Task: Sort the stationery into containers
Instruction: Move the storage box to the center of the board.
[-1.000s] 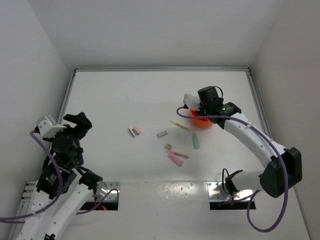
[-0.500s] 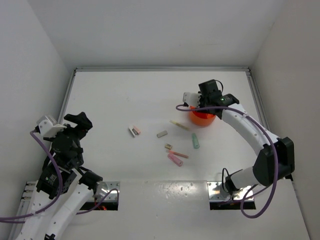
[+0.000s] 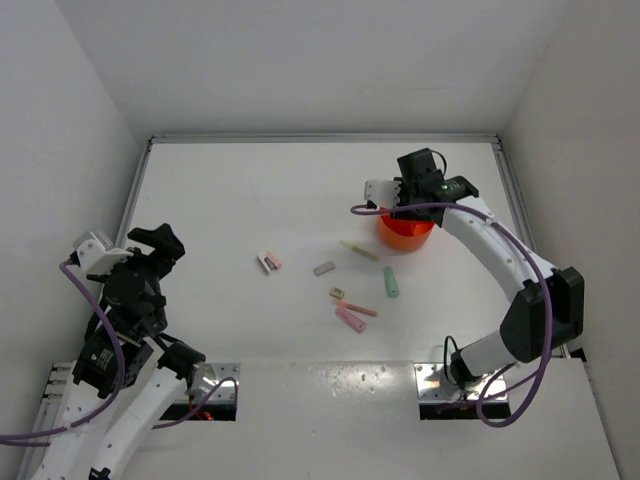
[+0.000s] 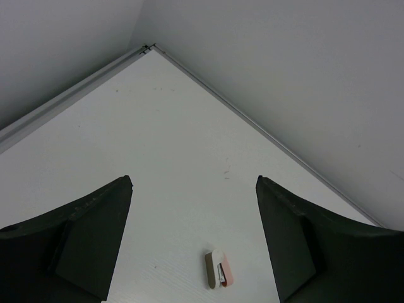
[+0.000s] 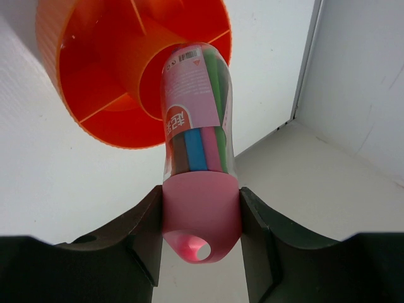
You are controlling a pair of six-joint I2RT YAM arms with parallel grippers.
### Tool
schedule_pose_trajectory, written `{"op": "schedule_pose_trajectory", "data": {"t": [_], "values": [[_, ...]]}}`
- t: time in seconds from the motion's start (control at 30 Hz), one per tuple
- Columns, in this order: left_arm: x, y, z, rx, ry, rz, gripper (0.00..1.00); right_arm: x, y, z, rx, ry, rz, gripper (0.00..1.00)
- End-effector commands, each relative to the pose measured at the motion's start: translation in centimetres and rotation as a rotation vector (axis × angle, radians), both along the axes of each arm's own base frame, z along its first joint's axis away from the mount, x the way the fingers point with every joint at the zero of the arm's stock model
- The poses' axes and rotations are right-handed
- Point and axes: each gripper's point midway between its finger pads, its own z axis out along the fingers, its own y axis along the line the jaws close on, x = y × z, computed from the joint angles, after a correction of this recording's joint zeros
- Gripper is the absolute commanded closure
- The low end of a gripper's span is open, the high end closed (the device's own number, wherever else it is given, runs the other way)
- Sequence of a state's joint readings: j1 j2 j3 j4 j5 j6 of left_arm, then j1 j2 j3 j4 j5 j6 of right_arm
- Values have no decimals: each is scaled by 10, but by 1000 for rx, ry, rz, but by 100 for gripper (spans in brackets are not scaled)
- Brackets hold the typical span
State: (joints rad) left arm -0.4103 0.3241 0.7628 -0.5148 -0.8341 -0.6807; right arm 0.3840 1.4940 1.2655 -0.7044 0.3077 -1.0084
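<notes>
My right gripper [image 5: 201, 211] is shut on the chunky pink tube [image 5: 196, 126], gripping its pink cap. The tube's far end points into the middle of the orange divided bowl [image 5: 88, 82]. In the top view this gripper [image 3: 400, 205] hangs over the bowl [image 3: 405, 233] at the right rear. Loose on the table lie a pale-yellow stick [image 3: 358, 250], a grey block [image 3: 323, 268], a mint-green pen [image 3: 391, 282], a tan block [image 3: 338, 293], a pink stick [image 3: 357, 308] and a white-pink block [image 3: 268, 262]. My left gripper [image 3: 150, 245] is open and empty at the far left. The white-pink block [image 4: 218, 269] shows between its fingers, well ahead.
A thicker pink item [image 3: 350, 320] lies beside the pink stick. White walls stand close to the table, with a raised rail [image 3: 320, 138] along the back edge. The right wall [image 5: 353, 76] is to the right of the bowl, past some bare table.
My right arm has reached a little farther back and turned its wrist, bringing the pink tube over the orange bowl. The left arm has not moved.
</notes>
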Motion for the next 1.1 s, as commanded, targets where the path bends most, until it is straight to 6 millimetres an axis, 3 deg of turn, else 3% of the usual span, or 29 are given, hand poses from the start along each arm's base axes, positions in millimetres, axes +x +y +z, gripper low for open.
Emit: {"op": "schedule_pose_trajectory", "data": {"t": [0.0,0.17,0.37,0.5,0.8,1.07], "values": [[1,2,5,6,-16,10,15,6,-3,13,-19,-21,15,97],[1,2,5,6,-16,10,15,1,-5,18,-44,-3,39,99],[1,2,5,6,-16,10,15,4,-13,7,-139,68,118,99],[1,2,5,6,-16,10,15,13,-9,2,-159,89,155,87],[1,2,5,6,-16,10,15,33,-2,0,-209,158,204,76],[3,1,3,10,-7,9,15,28,-2,-2,-213,206,212,64]]}}
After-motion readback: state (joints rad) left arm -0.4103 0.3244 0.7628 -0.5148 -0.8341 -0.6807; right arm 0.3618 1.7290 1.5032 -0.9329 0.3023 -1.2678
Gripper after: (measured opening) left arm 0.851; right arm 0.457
